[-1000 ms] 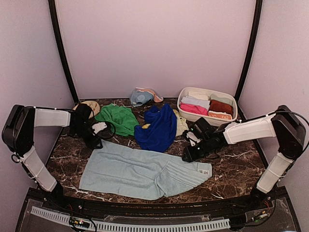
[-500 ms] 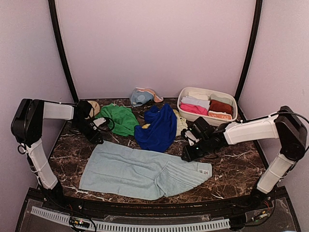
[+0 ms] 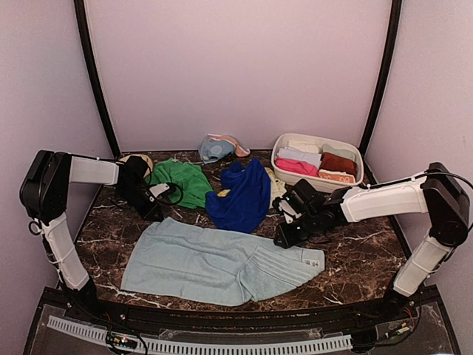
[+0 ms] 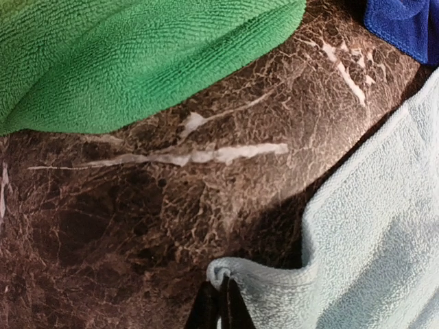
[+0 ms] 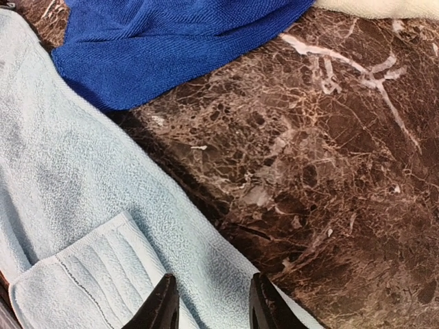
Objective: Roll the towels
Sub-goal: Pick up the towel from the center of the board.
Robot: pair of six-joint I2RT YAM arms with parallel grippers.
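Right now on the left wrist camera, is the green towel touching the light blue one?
No, bare dark marble table lies between the green towel and the light blue towel.

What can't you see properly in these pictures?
- Top view: the tan disc is mostly hidden behind the left arm.
- Top view: the royal blue towel covers most of the pale towel.
- Right wrist view: the edge cuts off the right gripper; contact with the light blue towel is unclear.
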